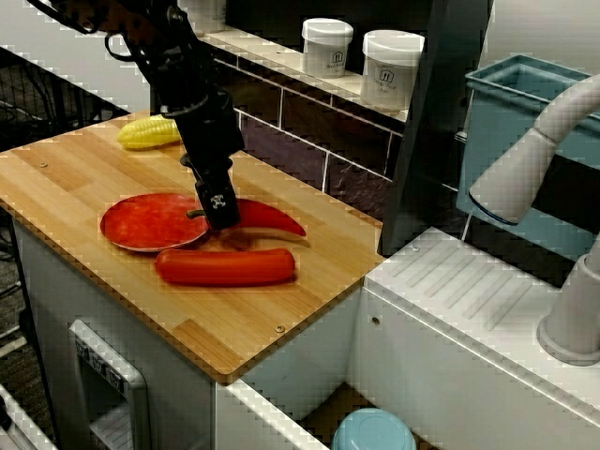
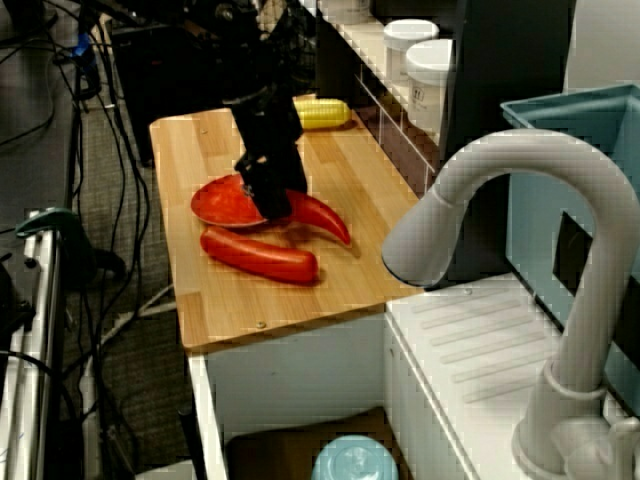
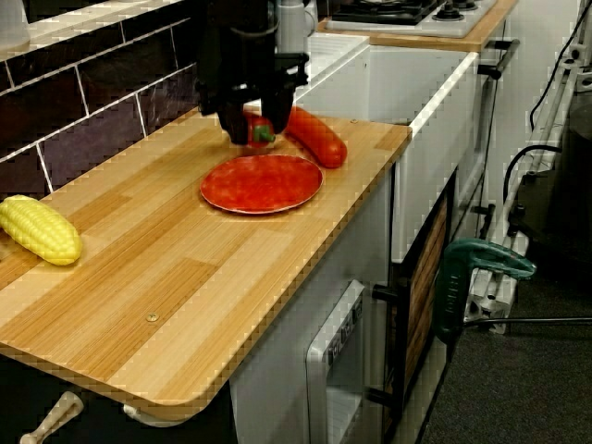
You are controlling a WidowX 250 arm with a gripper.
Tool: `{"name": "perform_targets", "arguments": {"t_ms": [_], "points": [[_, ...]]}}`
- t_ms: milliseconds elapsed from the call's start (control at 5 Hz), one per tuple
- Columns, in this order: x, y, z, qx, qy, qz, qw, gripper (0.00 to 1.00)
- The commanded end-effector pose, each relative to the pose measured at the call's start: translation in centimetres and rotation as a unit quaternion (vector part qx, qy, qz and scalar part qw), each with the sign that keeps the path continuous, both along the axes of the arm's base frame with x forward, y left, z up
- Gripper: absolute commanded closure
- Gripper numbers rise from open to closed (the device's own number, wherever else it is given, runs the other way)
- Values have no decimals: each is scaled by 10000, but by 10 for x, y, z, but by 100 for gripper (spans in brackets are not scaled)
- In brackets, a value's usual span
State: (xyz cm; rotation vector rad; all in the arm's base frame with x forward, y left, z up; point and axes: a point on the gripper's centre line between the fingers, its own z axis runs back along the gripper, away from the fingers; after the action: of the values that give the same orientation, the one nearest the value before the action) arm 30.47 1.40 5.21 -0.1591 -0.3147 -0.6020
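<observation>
My black gripper (image 1: 217, 214) (image 2: 272, 205) (image 3: 257, 137) reaches down to the wooden counter (image 1: 84, 178) at the far rim of a red plate (image 1: 150, 223) (image 3: 264, 183). Its fingers straddle the green-stemmed end of a curved red chili pepper (image 1: 272, 217) (image 2: 322, 217) (image 3: 260, 128) and look closed on it. The pepper's tip points toward the sink side, with a shadow under it. A long red sausage (image 1: 225, 267) (image 2: 260, 257) (image 3: 316, 137) lies just in front of the pepper, beside the plate. A yellow corn cob (image 1: 148, 132) (image 3: 39, 229) rests near the tiled wall, well apart.
Two white jars (image 1: 326, 47) (image 1: 391, 68) stand on the ledge behind. A white sink unit with a grey faucet (image 1: 525, 169) and a blue rack (image 1: 511, 122) lies beyond the counter's end. A dark post (image 1: 427, 122) rises between them. A green clamp (image 3: 481, 264) sits off the front edge.
</observation>
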Motion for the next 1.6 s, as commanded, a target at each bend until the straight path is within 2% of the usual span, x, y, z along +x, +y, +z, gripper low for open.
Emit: {"name": "perform_targets", "arguments": {"t_ms": [0, 400, 600, 800, 1000, 1200, 1400], "points": [[-1, 25, 52, -190, -373, 51, 9991, 100], [-5, 44, 82, -392, -411, 130, 9983, 100], [-7, 54, 93, -187, -342, -56, 9992, 100], [-8, 68, 101, 119, -136, -325, 9993, 100], [-10, 82, 106, 187, -100, -272, 9994, 100], [-15, 92, 106, 312, 23, -317, 9990, 100], [-21, 95, 99, 599, 97, -511, 9968, 100]]}}
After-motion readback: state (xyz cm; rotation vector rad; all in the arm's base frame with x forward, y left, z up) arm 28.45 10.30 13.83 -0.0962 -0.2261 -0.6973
